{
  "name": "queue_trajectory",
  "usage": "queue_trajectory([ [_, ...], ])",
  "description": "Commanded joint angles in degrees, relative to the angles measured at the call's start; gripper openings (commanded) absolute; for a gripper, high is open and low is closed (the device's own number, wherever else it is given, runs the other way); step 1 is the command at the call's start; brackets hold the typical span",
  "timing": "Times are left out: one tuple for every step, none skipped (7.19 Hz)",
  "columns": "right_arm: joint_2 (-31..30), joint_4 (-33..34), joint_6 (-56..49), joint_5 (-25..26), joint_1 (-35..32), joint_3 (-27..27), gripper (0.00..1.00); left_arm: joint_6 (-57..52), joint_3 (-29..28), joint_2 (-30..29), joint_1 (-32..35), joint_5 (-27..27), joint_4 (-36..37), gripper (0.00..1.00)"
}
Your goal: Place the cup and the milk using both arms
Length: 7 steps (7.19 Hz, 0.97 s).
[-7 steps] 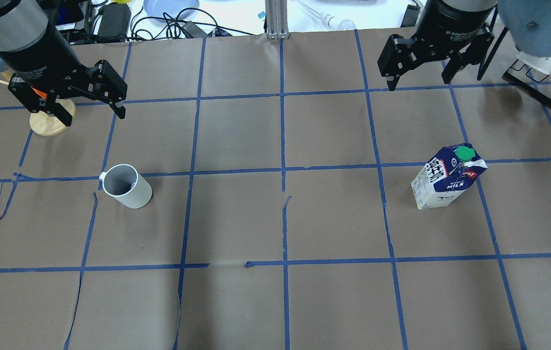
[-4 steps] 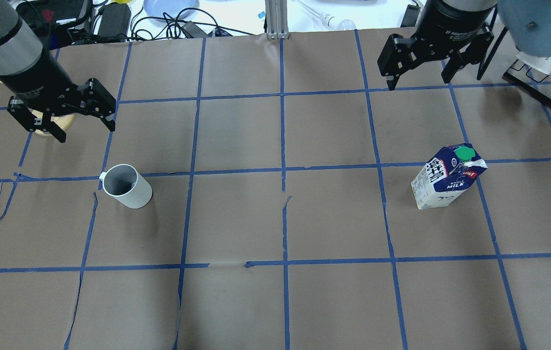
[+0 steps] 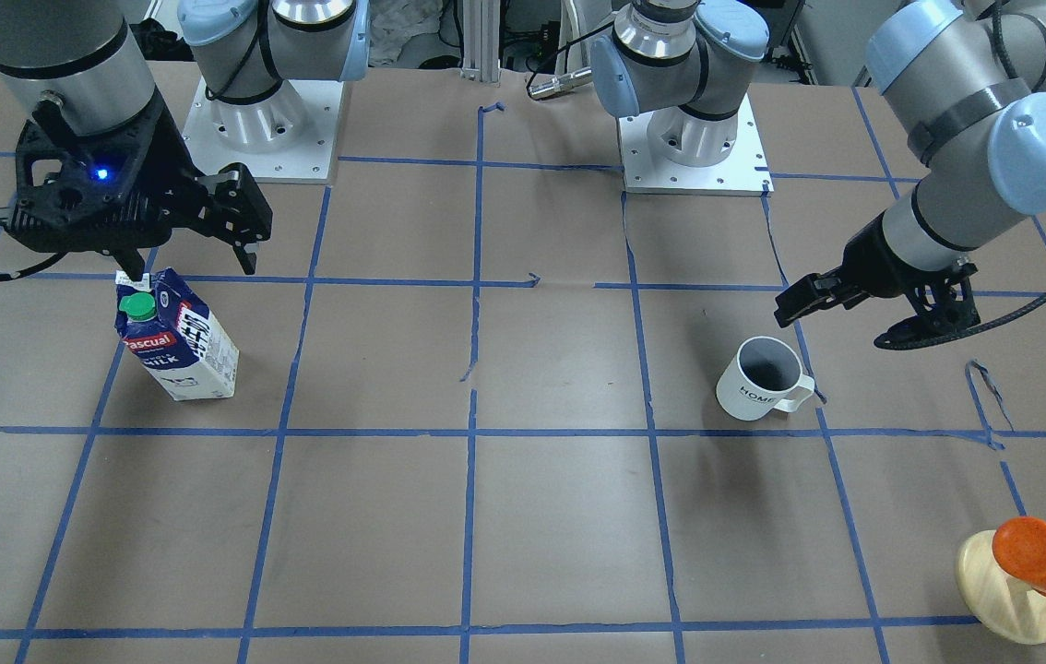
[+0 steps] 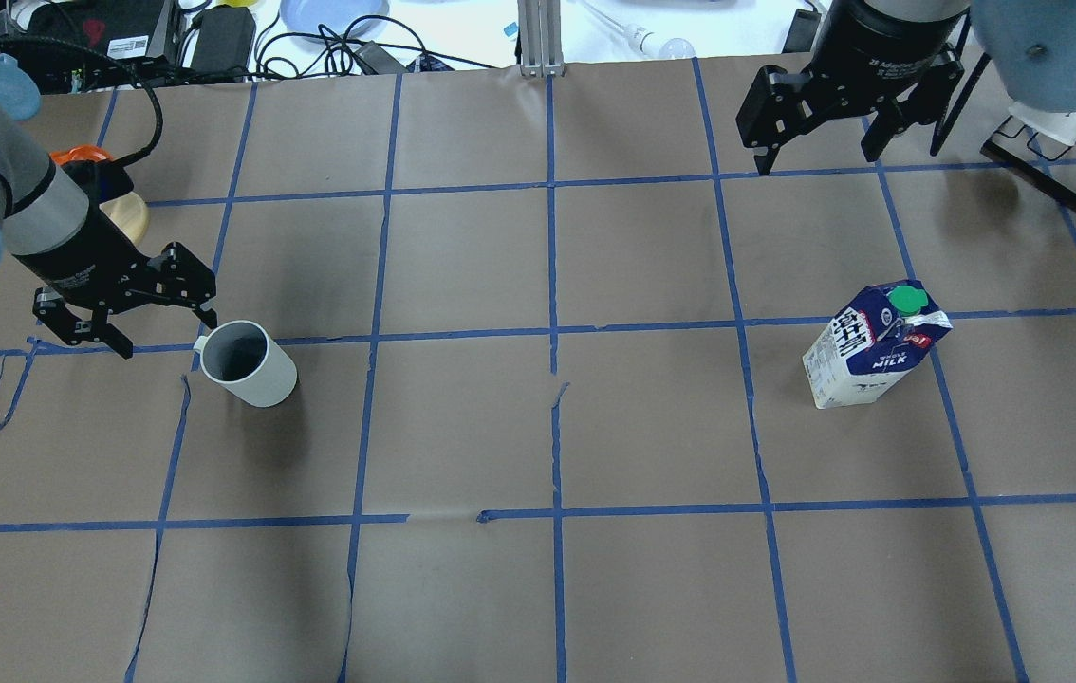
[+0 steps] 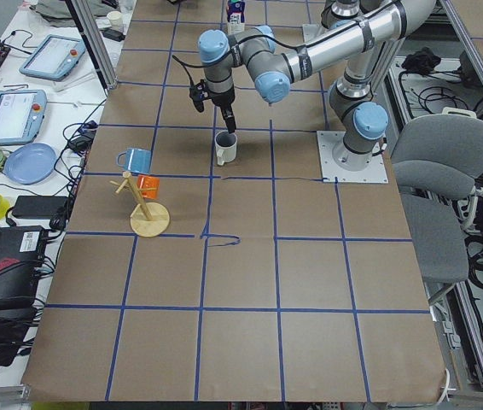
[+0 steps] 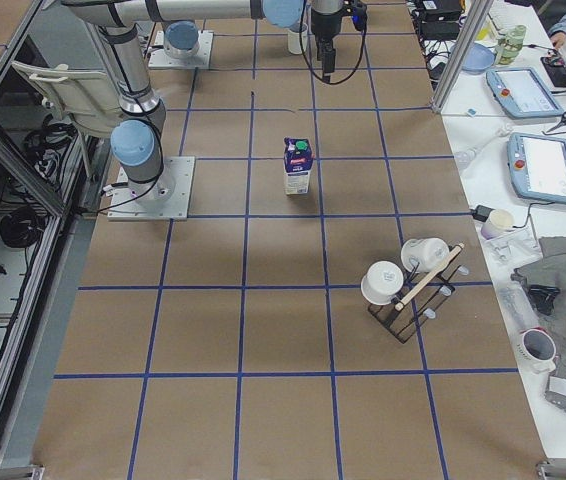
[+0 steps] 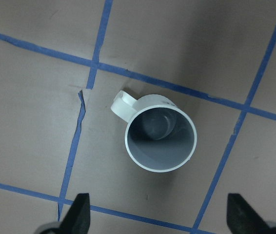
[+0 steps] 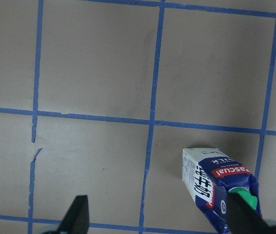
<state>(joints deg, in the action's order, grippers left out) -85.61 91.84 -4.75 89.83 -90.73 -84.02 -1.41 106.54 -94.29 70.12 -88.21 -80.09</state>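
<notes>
Cup [image 4: 249, 364] stood upright in the left half of the table [image 4: 462, 427], its handle turned toward the left gripper [image 4: 169, 338], exactly where it had been a second before. What had changed was the left arm. From a place farther back, its gripper had come nearer and lower. It now hung just left of the cup with its jaws spread wide, one fingertip [image 4: 212, 321] close to the handle but apart from it. In the left wrist view the cup [image 7: 161, 132] lay ahead of the two fingertips, not yet between them.

Milk [image 4: 875, 346] stood upright in the right half of the table, unmoved. The right gripper [image 4: 816, 163] had barely shifted. It hung at the far right, beyond the milk and well apart from it, jaws spread and holding nothing. In the right wrist view the milk [image 8: 216, 183] sat low and to the right, partly behind one fingertip [image 8: 239, 214].
</notes>
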Motion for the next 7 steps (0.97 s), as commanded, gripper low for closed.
queue_trajectory([
  [0.0,0.0,0.0,0.0,0.0,0.0,1.0,0.3,1.6,-2.8,-0.2,-0.5,2.1,1.0],
  [0.0,0.0,0.0,0.0,0.0,0.0,1.0,0.6,1.7,-5.1,-0.3,-0.6,5.0,1.0],
  [0.0,0.1,0.0,0.0,0.0,0.0,1.0,0.4,1.9,-7.5,-0.3,-0.6,8.3,1.0],
  [0.0,0.2,-0.1,0.1,0.0,0.0,1.0,0.4,2.0,-8.9,-0.3,-0.6,9.4,1.0],
  [0.0,0.2,-0.1,0.1,0.0,0.0,1.0,-0.1,2.2,-9.5,-0.3,-0.6,9.4,1.0],
  [0.0,0.2,-0.1,0.1,0.0,0.0,1.0,0.3,3.0,-10.1,-0.3,-0.6,9.4,1.0],
  [0.0,0.2,-0.1,0.2,-0.1,0.0,1.0,0.4,3.2,-10.6,-0.3,-0.5,9.5,1.0],
])
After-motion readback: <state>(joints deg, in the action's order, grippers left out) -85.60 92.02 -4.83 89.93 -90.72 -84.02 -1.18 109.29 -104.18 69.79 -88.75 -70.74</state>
